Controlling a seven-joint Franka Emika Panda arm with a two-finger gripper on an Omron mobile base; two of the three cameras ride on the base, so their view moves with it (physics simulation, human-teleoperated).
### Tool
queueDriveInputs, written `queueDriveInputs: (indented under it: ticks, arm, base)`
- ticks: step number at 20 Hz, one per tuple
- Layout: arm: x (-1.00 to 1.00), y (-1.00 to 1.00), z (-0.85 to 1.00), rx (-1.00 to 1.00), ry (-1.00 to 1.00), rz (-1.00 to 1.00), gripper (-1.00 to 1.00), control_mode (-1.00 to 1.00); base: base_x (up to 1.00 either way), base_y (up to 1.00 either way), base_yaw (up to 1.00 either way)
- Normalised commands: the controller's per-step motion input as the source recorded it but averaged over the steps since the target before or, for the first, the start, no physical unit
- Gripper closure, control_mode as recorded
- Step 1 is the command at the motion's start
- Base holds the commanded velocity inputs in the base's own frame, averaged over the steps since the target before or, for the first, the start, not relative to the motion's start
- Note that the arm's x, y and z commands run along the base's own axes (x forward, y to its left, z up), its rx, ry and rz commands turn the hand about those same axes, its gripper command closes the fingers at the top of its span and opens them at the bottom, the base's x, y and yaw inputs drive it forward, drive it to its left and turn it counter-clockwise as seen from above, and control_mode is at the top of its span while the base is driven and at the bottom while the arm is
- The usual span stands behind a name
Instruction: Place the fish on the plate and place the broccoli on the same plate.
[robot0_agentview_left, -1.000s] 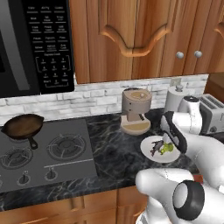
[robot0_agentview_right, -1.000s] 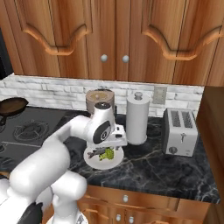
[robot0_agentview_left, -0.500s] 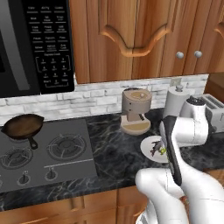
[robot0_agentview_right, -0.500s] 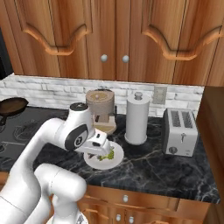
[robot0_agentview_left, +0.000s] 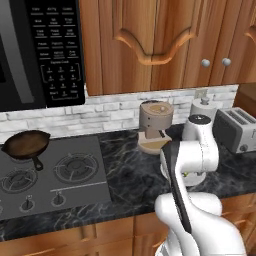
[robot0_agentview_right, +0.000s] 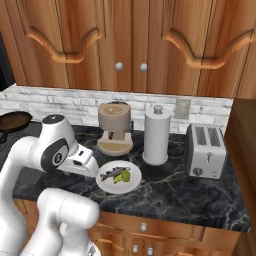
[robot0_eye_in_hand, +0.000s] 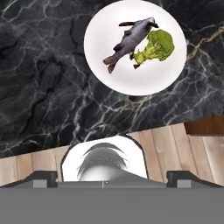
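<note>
Fish and broccoli lie touching, side by side, on the plate, which appears white here and sits near the front edge of the dark marble counter. Gripper fingers are spread wide and hold nothing. Coffee grinder and paper towel roll stand behind the plate.

Base views flank counter, hand view overhead plate

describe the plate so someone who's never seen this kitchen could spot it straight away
On the black marble counter, look just in front of the brown coffee grinder and the paper towel roll. The plate is the flat white disc there, carrying a grey fish beside green broccoli.
</note>
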Motion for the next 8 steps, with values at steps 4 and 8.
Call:
queueDriveInputs:
  ticks: [4,8]
  arm:
    - [0.00,0.01,-0.11,0.00,0.07,0.05,-1.00,-1.00]
    - [0.00,0.05,-0.16,0.00,0.08,0.04,-1.00,-1.00]
  base:
    - [0.00,0.00,0.00]
    - [0.00,0.00,0.00]
